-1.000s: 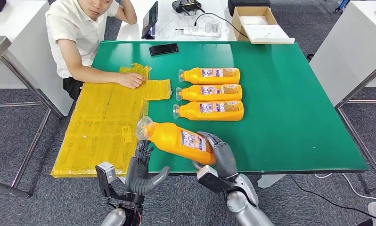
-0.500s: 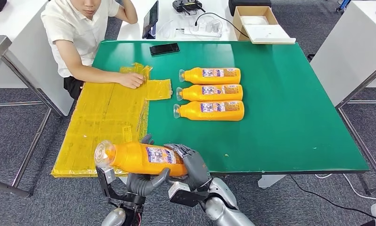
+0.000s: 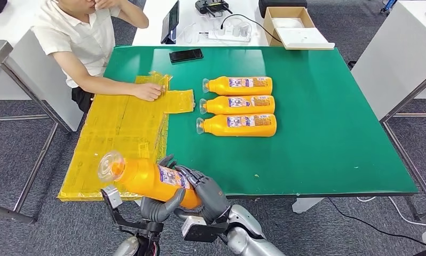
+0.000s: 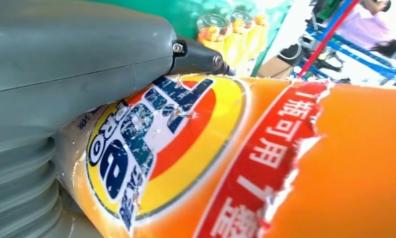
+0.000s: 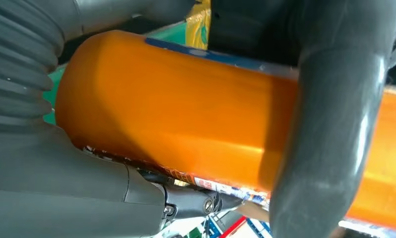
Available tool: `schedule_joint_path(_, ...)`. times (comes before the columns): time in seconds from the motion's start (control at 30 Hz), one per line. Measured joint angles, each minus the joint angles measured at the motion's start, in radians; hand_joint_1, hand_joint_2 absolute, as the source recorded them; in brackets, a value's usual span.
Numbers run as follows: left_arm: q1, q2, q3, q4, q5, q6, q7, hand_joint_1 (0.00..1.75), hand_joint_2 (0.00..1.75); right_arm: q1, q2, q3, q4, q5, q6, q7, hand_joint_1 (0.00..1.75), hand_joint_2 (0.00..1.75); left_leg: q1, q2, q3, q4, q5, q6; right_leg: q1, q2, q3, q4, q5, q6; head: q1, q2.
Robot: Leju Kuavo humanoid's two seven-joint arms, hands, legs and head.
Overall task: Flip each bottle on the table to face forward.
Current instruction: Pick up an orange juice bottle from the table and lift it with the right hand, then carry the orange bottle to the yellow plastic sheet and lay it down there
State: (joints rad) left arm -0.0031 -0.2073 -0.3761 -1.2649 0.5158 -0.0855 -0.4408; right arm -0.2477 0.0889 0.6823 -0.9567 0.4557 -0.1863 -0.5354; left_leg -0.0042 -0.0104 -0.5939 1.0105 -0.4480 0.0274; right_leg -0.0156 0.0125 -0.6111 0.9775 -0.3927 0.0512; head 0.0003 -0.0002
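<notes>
So the green tabletop (image 3: 328,133) has three bottles (image 3: 237,105) lying in a row, untouched. The fourth bottle (image 3: 147,178) has stayed in the air by the near edge since a second ago, mid-flip probably. Right hand (image 3: 208,194) wraps it, left hand (image 3: 160,205) cups underneath, fingers (image 5: 325,129) clamped on.

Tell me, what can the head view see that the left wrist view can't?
The head view alone takes in the whole green table, the yellow sheet, a seated person, a black phone, and both hands, left hand and right hand, gripping the held bottle. The left wrist view alone gives the round blue and orange label up close. Both share that bottle and the three bottles lying on the table.
</notes>
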Motion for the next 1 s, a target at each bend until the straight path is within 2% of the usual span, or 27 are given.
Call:
schedule_joint_path(0.13, 0.004, -0.001, 0.012, -0.006, 0.021, -0.019, 0.000, 1.75, 1.75, -0.003, -0.005, 0.011, 0.004, -0.001, 0.003, -0.004, 0.00, 0.00, 0.000, 0.000, 0.000, 0.000, 0.000, 0.000, 0.000, 0.000, 0.000, 0.000, 0.000, 0.000, 0.000, 0.000)
schedule_joint_path(0.27, 0.015, -0.002, 0.026, -0.015, 0.067, -0.073, 0.001, 1.75, 1.75, -0.003, -0.006, 0.019, 0.005, -0.009, 0.016, -0.016, 0.00, 0.00, 0.000, 0.000, 0.000, 0.000, 0.000, 0.000, 0.000, 0.000, 0.000, 0.000, 0.000, 0.000, 0.000, 0.000)
schedule_joint_path(0.47, 0.049, 0.001, 0.040, -0.043, 0.135, -0.212, 0.009, 1.75, 1.75, -0.002, -0.021, 0.024, 0.003, -0.009, 0.039, -0.077, 0.00, 0.00, 0.000, 0.001, 0.000, 0.000, 0.000, 0.000, 0.000, 0.000, -0.001, 0.000, 0.000, 0.000, 0.000, 0.000)
schedule_joint_path(0.63, 0.062, 0.002, 0.047, -0.064, 0.147, -0.237, 0.018, 1.75, 1.75, 0.001, -0.033, 0.021, -0.016, -0.003, 0.032, -0.111, 0.00, 0.00, 0.000, 0.001, 0.000, 0.000, 0.000, 0.000, 0.000, 0.000, -0.001, 0.000, 0.000, 0.000, 0.000, 0.000)
schedule_joint_path(0.7, 0.059, 0.002, 0.050, -0.069, 0.078, -0.158, 0.016, 1.75, 1.75, 0.014, -0.040, 0.014, -0.033, 0.005, 0.010, -0.116, 0.00, 0.00, 0.000, 0.000, 0.000, 0.000, 0.000, 0.000, 0.000, 0.000, -0.001, -0.001, 0.000, 0.000, 0.000, 0.000)
schedule_joint_path(0.83, 0.023, 0.007, 0.052, -0.046, -0.203, 0.191, -0.018, 1.75, 1.75, 0.067, -0.079, -0.032, -0.108, 0.022, -0.045, -0.114, 0.00, 0.00, 0.000, -0.001, 0.000, 0.000, 0.000, 0.000, 0.000, -0.001, 0.000, 0.000, 0.000, 0.000, 0.000, 0.000)
schedule_joint_path(1.0, -0.013, 0.013, 0.062, 0.002, -0.382, 0.435, -0.059, 1.75, 1.75, 0.123, -0.111, -0.099, -0.199, 0.017, -0.078, -0.115, 0.00, 0.00, 0.000, 0.000, 0.000, 0.000, 0.000, 0.000, 0.000, -0.001, -0.001, 0.000, 0.000, 0.000, 0.000, 0.000)
